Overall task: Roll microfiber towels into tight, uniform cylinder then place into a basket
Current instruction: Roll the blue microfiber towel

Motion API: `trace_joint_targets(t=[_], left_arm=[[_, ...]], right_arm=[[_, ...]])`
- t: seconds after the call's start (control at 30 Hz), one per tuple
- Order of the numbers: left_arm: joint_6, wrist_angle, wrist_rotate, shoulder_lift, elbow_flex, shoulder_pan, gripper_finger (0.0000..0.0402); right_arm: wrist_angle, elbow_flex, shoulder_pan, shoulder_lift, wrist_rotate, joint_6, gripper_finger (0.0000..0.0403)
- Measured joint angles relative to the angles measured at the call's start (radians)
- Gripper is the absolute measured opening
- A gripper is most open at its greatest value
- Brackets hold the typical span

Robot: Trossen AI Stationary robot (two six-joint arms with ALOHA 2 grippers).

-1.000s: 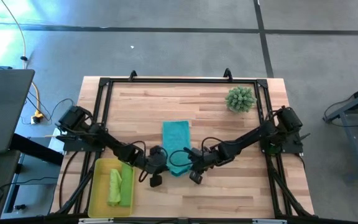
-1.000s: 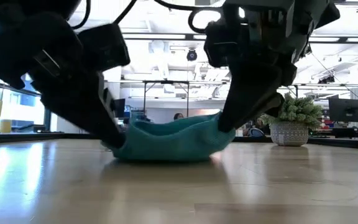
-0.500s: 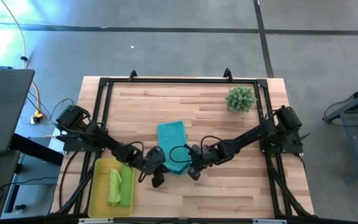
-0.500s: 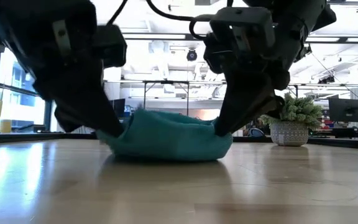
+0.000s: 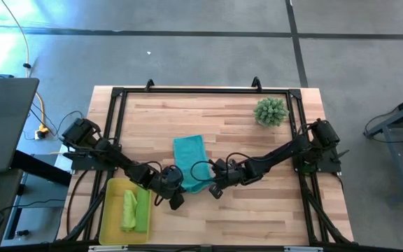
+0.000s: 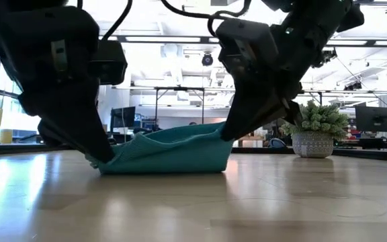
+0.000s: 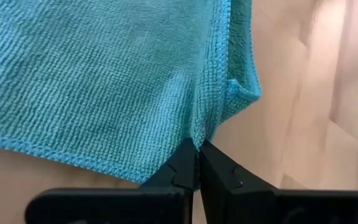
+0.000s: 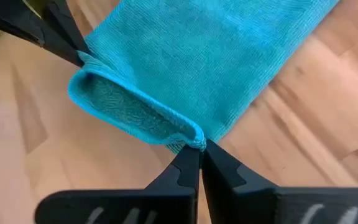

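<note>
Wooden table (image 5: 257, 150) under a black frame. At near left, yellow basket (image 5: 110, 210) holding two green towels (image 5: 135, 208). Beside it, left gripper (image 5: 175, 190) pinched shut on near corner of teal towel (image 5: 188, 155) at table's middle. Right gripper (image 5: 213, 186) clamped on other near corner, edge lifted. Far right, spiky plant (image 5: 270, 111).

Wooden table (image 5: 257, 210) – teal towel (image 5: 189, 150), yellow basket (image 5: 109, 210), potted plant (image 5: 271, 111)
</note>
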Motion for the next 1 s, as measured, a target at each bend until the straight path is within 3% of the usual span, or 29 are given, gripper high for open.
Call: trace_joint_targets(t=[0.37, 0.6, 1.0], left_arm=[[-0.073, 0.019, -0.052, -0.036, 0.000, 0.000, 0.0003], [-0.165, -0.073, -0.064, -0.063, 0.000, 0.000, 0.0003], [-0.251, -0.191, -0.064, -0.063, 0.000, -0.002, 0.0003]], right_arm=[[0.010, 0.000, 0.000, 0.060, 0.033, -0.035, 0.0006], [0.045, -0.001, 0.000, 0.064, 0.068, -0.139, 0.0009], [0.098, -0.002, 0.000, 0.082, 0.046, -0.329, 0.0107]])
